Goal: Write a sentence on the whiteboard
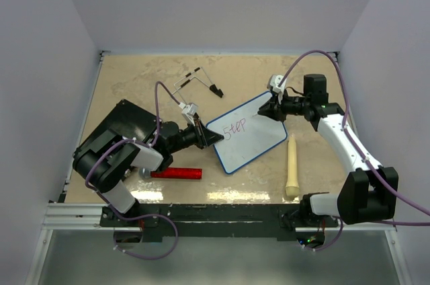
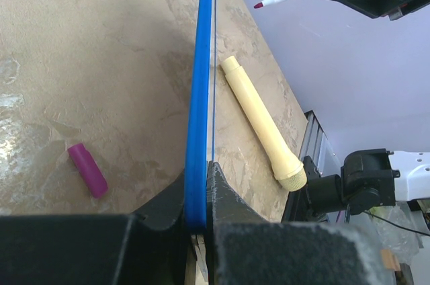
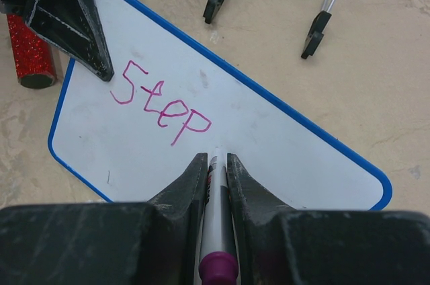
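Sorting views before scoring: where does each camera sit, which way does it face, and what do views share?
Top: above and behind the arms, looking down on the table; both show.
Left wrist: on the left tool, sighting along the whiteboard edge it clamps; own fingers show.
Right wrist: on the right tool, looking down at the whiteboard; own fingers grip the marker.
Shared: whiteboard in all three; marker in both wrist views.

One legible marking: handwritten word "Step" (image 3: 161, 105), purple-pink ink, on the whiteboard (image 3: 289, 160), toward its 10 o'clock end. No other text readable.
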You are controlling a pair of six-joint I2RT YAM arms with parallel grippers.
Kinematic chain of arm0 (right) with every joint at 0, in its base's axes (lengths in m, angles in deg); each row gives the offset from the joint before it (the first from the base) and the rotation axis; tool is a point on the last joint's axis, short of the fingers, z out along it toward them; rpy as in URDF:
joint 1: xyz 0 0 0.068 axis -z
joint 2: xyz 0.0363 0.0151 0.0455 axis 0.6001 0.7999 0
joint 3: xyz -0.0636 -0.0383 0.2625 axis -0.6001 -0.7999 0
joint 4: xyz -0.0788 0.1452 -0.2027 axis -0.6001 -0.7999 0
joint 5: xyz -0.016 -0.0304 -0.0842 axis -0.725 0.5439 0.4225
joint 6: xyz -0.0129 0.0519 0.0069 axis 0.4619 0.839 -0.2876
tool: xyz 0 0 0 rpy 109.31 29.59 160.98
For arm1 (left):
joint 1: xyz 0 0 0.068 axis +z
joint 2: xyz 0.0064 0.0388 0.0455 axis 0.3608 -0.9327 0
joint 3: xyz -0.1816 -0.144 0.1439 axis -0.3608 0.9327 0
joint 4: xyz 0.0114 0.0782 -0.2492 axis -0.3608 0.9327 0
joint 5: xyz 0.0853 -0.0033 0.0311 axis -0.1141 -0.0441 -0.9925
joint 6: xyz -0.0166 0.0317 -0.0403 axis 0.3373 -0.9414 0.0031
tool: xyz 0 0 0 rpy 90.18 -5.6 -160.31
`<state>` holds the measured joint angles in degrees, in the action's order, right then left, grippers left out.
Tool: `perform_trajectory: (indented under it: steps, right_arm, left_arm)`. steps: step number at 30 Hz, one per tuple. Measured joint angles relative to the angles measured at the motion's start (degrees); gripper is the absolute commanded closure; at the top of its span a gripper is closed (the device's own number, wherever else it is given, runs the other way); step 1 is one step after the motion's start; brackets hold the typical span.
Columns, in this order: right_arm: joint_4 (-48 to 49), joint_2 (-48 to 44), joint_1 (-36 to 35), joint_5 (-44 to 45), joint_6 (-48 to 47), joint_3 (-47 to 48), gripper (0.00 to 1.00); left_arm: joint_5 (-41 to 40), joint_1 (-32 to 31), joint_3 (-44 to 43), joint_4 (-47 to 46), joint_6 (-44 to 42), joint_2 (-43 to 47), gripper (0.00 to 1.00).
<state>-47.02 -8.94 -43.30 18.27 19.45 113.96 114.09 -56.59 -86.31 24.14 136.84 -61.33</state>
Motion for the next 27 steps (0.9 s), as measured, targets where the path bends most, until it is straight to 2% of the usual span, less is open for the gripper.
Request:
perform_trajectory:
  steps: [8, 16, 27]
  right_arm:
    - [0.07, 0.02, -0.74, 1.33, -0.39, 0.00, 1.00]
    - [1.55, 1.81, -5.27, 6.05, 0.96, 0.00, 1.00]
    - [3.34, 3.89, -5.44, 10.49, 3.63, 0.00, 1.00]
  left_arm:
    - [0.07, 0.00, 0.35, -0.48, 0.00, 0.00, 1.00]
    - [0.11, 0.00, 0.35, -0.48, -0.02, 0.00, 1.00]
    - [0.22, 0.00, 0.35, -0.44, 0.15, 0.00, 1.00]
